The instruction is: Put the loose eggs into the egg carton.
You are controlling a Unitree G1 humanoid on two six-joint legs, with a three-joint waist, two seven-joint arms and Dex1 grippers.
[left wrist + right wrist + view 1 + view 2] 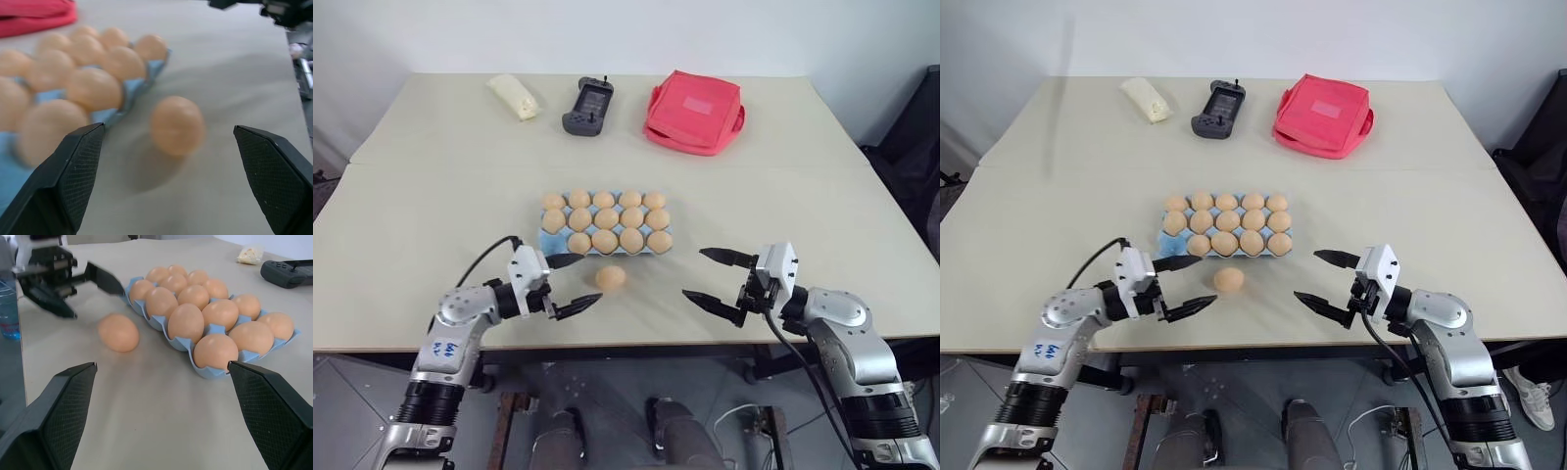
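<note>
Lying on the bare table (431,196) just in front of the egg carton (548,242), at about six o'clock from it, one loose egg (611,278) sits on its side, apart from the tray's near edge. The light blue carton looks almost full, three rows of tan eggs, with what seems to be one empty cup at its near left corner, around seven o'clock. The left gripper (573,284) hovers low with its black fingers spread wide, pointing toward the egg from about nine o'clock, not touching it. The right gripper (710,276), also spread wide and holding nothing, waits at about three o'clock of the egg, well apart from it. To my eye the risk is the egg itself: round, smooth and free to roll, so a finger tip that arrives off-centre could nudge it toward the table's near edge, which is not far in front of it. Closing too hard could crack the shell; closing too lightly could let it slip during the lift. The upper left finger also hangs close to the carton's near corner, so a careless sweep might bump the tray and jostle the seated eggs.
</note>
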